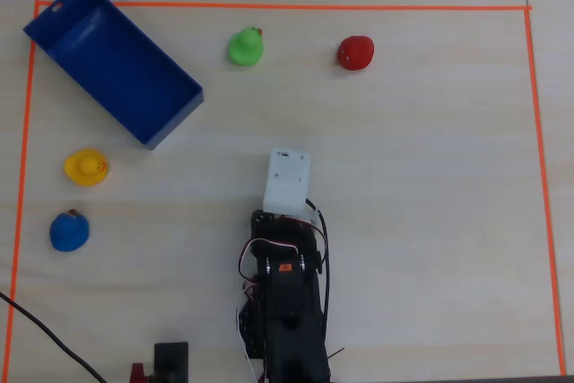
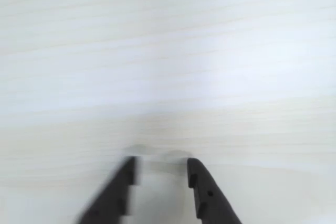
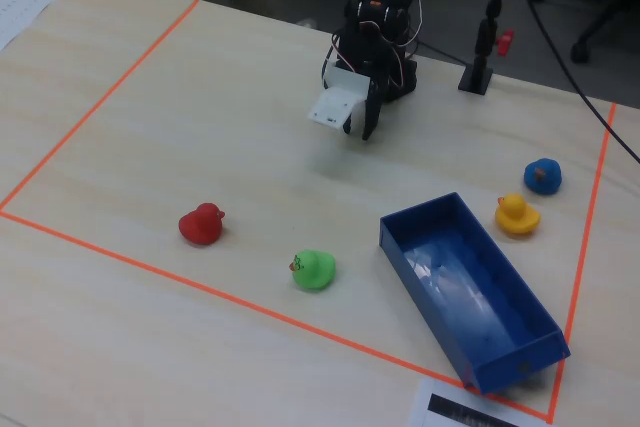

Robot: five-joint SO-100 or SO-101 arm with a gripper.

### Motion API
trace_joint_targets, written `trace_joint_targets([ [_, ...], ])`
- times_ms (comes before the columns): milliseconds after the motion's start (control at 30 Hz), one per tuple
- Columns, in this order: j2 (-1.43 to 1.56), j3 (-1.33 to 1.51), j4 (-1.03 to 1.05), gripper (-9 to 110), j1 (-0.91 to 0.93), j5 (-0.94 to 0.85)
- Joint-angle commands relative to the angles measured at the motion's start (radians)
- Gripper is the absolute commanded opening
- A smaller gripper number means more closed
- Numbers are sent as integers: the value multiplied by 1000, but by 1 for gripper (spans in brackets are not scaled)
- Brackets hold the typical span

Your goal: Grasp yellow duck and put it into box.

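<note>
Yellow duck [image 1: 85,168]: we find it on the table near the left edge in the overhead view, just below the box's near corner and just above the blue duck, touching neither.
Step in hand: we judge the task barely begun; the reach toward the duck is not yet made, and nothing is held.
Gripper [image 2: 160,174]: in the wrist view we see its two dark fingers parted with bare wood between them, so it is open and empty, hanging over the middle of the table.
Next move: we think the arm must swing toward the left edge, come down over the duck with the jaws astride it, and close without nudging the blue duck.
Box [image 1: 82,22]: dark blue, open-topped, empty, lying slantwise at the top-left corner of the taped area.
Count, ducks: four in all, we make it: one yellow, one blue [image 1: 69,231], one green [image 1: 244,47], one red [image 1: 355,53].
Count, boxes: one.
Count, arms: one [image 1: 285,302], at the table's bottom edge.
Table [image 1: 430,177]: pale wood, marked off by orange tape [image 1: 535,132].
</note>
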Motion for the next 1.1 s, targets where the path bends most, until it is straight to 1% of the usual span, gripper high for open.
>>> trace_joint_targets([
  [0,-115,-104,14,29,3,-6],
  [67,-192,-176,5,35,5,3],
  [233,-423,-430,-14,43,25,38],
  [333,-557,-627,12,46,20,78],
  [400,-640,-765,54,48,-15,123],
  [500,-753,-980,166,48,-144,247],
  [667,-982,-1393,387,48,-397,528],
  [767,-1114,-1580,466,48,-522,667],
  [900,-1249,-1621,448,48,-634,802],
  [1067,-1402,-1595,321,48,-718,914],
])
